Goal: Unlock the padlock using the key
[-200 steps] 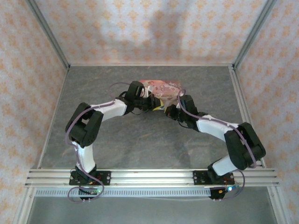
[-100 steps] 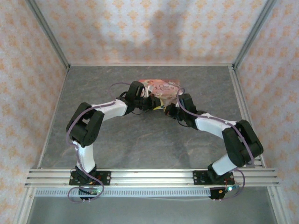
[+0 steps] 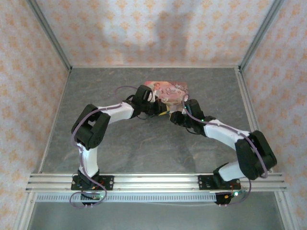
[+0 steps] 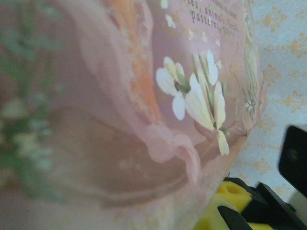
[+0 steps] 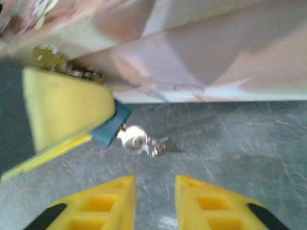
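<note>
Mid-table, top view: left gripper [image 3: 159, 107] and right gripper [image 3: 173, 116] tip to tip beside pink floral box [image 3: 168, 89]. Left wrist: box, blurred. Right wrist: small blue padlock [image 5: 111, 125] clamped by left gripper, pale silvery metal key [image 5: 136, 140] protruding; right gripper parted, empty.

Box: a pink box [image 3: 166, 89] with flowers on it, sitting on the counter near the back, about in the middle.
Box up close: white flowers, a soft orange stripe and some tiny dark writing on its pink side.
Counter: gray [image 3: 144, 151], like stone, with pale streaks.
Walls: pale paper [image 3: 158, 28] with little orange shapes, on three sides.
Rail: a shiny metal bar [image 3: 153, 182] along the near edge of the counter.
</note>
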### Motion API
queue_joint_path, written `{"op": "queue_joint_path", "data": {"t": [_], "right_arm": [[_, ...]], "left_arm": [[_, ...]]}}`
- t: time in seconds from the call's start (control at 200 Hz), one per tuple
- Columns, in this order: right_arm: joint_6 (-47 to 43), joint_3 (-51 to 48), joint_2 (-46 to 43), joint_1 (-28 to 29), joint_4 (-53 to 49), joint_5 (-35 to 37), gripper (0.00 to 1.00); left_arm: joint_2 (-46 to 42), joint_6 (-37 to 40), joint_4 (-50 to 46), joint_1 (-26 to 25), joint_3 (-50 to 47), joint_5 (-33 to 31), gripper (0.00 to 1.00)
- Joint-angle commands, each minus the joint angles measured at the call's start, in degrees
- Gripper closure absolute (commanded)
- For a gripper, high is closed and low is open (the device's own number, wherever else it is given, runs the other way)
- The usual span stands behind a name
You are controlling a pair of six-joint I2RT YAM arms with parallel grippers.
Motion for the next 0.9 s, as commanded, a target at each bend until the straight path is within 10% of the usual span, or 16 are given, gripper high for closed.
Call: {"op": "queue_joint_path", "data": {"t": [0.0, 0.896], "right_arm": [[-6.8, -0.3, -4.82, 0.29, -8.35, 3.47, 0.67], [-22.92, 20.15, 5.78, 2.14, -23.33, 9.3, 0.55]], "left_arm": [[0.48, 0.19, -1.79, -0.02, 3.5, 2.16, 1.0], [-0.06, -1.69, -12.26, 2.06, 11.21, 6.95, 1.0]]}}
